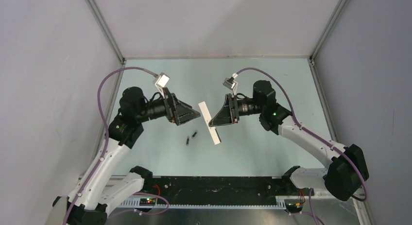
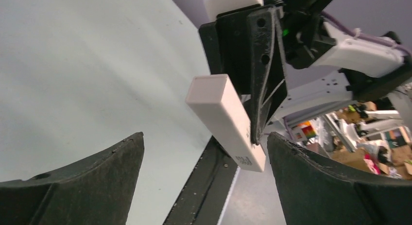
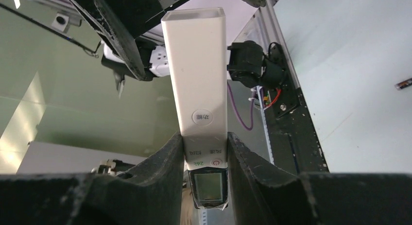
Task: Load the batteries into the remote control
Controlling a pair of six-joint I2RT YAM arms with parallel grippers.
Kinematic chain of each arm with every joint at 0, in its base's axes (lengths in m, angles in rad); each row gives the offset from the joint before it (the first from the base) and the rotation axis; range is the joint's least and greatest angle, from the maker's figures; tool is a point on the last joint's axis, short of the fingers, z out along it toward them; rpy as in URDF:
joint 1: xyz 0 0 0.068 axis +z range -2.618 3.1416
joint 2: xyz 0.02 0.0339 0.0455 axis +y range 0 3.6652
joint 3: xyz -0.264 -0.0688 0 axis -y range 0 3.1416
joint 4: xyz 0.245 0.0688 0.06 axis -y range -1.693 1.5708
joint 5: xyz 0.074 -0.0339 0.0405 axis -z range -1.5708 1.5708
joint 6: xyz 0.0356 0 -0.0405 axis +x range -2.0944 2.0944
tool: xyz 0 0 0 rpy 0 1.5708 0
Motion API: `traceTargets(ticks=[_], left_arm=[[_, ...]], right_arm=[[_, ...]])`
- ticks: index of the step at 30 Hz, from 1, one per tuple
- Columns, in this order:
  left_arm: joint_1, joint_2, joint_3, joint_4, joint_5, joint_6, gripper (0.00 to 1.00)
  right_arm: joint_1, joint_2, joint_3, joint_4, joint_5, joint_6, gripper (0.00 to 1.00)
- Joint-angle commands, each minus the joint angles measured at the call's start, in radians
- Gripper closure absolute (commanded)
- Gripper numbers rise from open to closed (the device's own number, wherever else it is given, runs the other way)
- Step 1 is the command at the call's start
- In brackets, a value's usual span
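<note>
The left fingers (image 1: 187,112) stand spread wide and empty, raised off the counter (image 1: 262,79) and pointing toward the middle. In the left wrist view both dark fingertips frame the far end of the remote with clear space on either side, touching nothing.

Just below them, the two batteries (image 1: 191,137) lie loose on the counter, close together and slightly apart from each other, a little to the left of the remote's lower end. Neither is held.

The remote control (image 1: 210,123) hangs in the air between the two arms, tilted. The right fingers (image 3: 160,171) are closed narrowly on it near its display end, one on each long edge, button face toward the right wrist camera. The long white body sticks out past the grip toward the left arm.

By my reading the task is at an early stage: the remote is picked up and presented, but no cell is loaded. I cannot tell whether the battery cover is open, as no compartment shows in any view. Opening it, picking up each battery, seating both and closing probably all remain
</note>
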Motion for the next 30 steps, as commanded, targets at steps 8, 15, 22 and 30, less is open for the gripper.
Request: traceTargets(ticks=[8, 15, 22, 30], left_arm=[[-0.047, 0.025, -0.052, 0.334, 0.085, -0.235, 0.01], [-0.072, 0.075, -0.042, 0.335, 0.109, -0.236, 0.11], [-0.075, 0.104, -0.041, 0.335, 0.148, -0.238, 0.36], [-0.075, 0.107, -0.049, 0.335, 0.127, -0.237, 0.53]], right_arm=[[0.019, 0.027, 0.049, 0.159, -0.09, 0.071, 0.8], [0.027, 0.039, 0.05, 0.151, -0.101, 0.058, 0.8], [0.026, 0.047, 0.05, 0.148, -0.107, 0.059, 0.8], [0.023, 0.049, 0.05, 0.167, -0.121, 0.075, 0.8]])
